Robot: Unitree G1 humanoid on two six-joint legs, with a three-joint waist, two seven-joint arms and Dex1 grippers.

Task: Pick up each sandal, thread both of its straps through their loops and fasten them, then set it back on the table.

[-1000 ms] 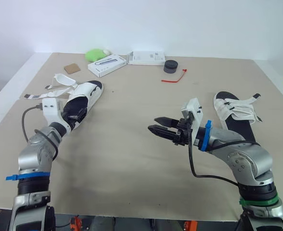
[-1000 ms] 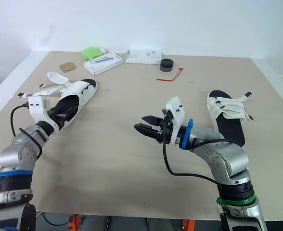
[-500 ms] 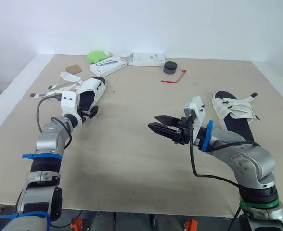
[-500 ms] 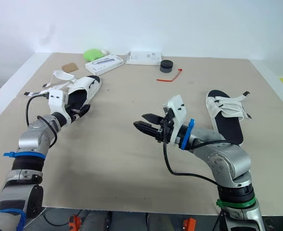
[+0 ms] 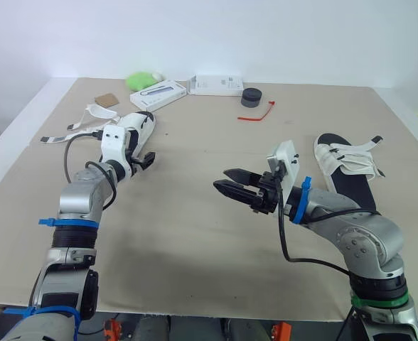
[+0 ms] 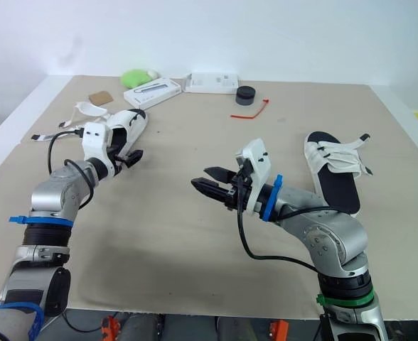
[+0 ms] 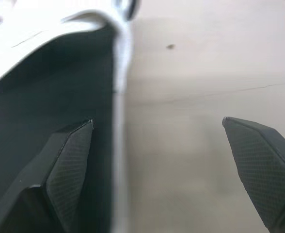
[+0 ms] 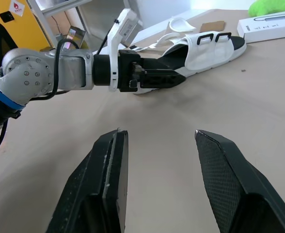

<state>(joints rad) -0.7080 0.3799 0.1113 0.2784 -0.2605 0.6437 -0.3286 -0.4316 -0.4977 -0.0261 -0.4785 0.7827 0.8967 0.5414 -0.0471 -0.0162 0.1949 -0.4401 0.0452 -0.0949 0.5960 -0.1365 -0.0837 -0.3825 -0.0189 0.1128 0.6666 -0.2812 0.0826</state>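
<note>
Left gripper [image 5: 142, 159] has pushed forward over the last second to the loose-strapped sandal [image 5: 134, 128] at upper left, fingers apart straddling its sole edge, so I'd say the pickup is next. Right gripper [image 5: 232, 190] still hovers open mid-frame, other sandal [image 5: 345, 169] at right. Beige tabletop [image 5: 195, 241], boxes [image 5: 159, 96] along the top, white wall behind.

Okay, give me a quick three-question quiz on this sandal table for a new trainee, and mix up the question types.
1. True or false: the right tool is shut on the right sandal.
2. What does the open left tool straddle? A) the left sandal at its side edge B) a white box C) the black puck
3. Short answer: what colour is the zip tie?

Key: 1 false, it hangs open over bare table. 2 A. 3 red.
</note>
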